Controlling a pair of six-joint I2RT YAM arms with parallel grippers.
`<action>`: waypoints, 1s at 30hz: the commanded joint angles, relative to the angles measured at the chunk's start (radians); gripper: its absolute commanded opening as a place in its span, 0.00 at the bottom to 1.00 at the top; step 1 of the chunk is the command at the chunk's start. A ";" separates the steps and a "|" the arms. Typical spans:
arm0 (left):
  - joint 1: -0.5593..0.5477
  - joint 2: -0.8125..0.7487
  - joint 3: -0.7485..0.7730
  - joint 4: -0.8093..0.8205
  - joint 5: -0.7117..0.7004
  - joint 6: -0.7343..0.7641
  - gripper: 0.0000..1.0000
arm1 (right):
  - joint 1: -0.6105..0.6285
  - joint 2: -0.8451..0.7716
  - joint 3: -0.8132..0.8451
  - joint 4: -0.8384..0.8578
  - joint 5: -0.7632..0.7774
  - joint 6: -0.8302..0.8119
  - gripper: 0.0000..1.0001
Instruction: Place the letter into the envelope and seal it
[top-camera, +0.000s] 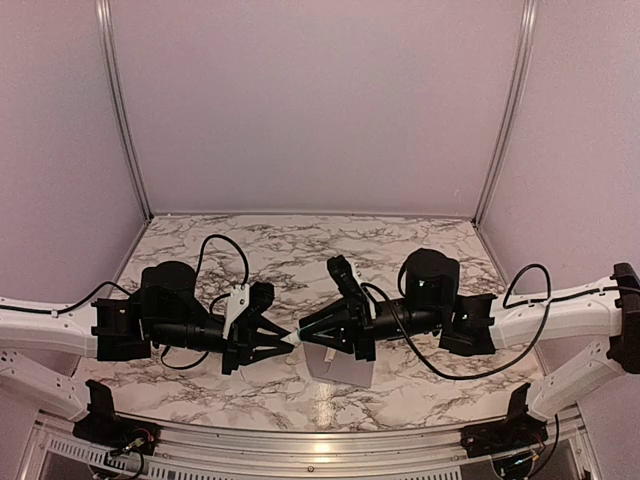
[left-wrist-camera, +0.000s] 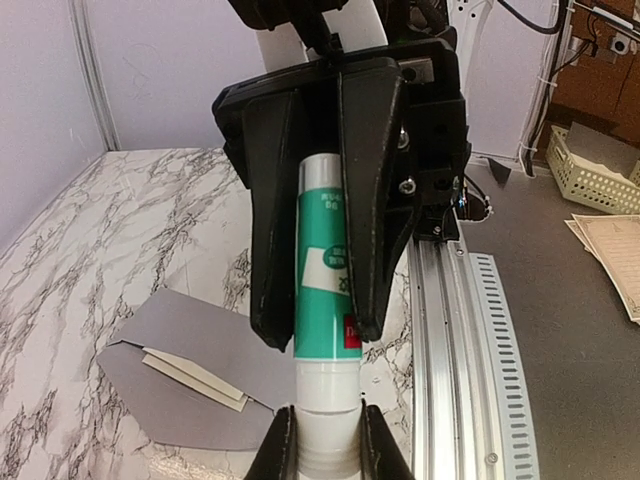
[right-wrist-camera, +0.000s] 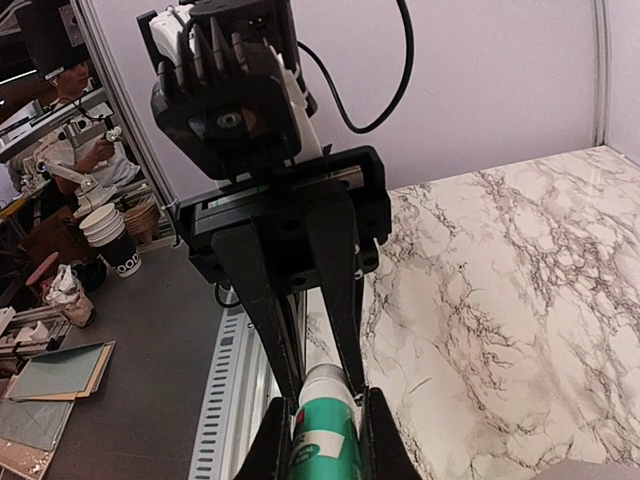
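A green-and-white glue stick (left-wrist-camera: 325, 270) is held in the air between both grippers, also seen in the right wrist view (right-wrist-camera: 325, 440). My left gripper (left-wrist-camera: 325, 412) is shut on its white cap. My right gripper (right-wrist-camera: 325, 398) is shut on its green body. In the top view the two grippers meet tip to tip, left (top-camera: 278, 340) and right (top-camera: 310, 335). The grey envelope (left-wrist-camera: 190, 330) lies flat on the marble below, flap open, and the cream letter (left-wrist-camera: 195, 372) sticks partly out of its mouth. In the top view the envelope (top-camera: 345, 372) lies under the right gripper.
An aluminium rail (left-wrist-camera: 450, 350) runs along the table's near edge, also in the right wrist view (right-wrist-camera: 235, 380). Beyond it are a yellow basket (left-wrist-camera: 595, 170) and stacked paper cups (right-wrist-camera: 110, 235). Pale walls with metal posts (top-camera: 120, 110) close the back and sides.
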 joint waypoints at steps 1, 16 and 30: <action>-0.016 -0.016 0.035 0.128 0.083 -0.001 0.00 | -0.002 0.047 0.015 -0.004 0.106 0.012 0.00; -0.034 0.118 0.158 0.095 -0.138 0.091 0.00 | -0.003 0.163 0.115 -0.172 0.217 0.132 0.00; -0.075 0.178 0.227 0.091 -0.232 0.171 0.00 | -0.002 0.281 0.148 0.041 -0.071 0.226 0.00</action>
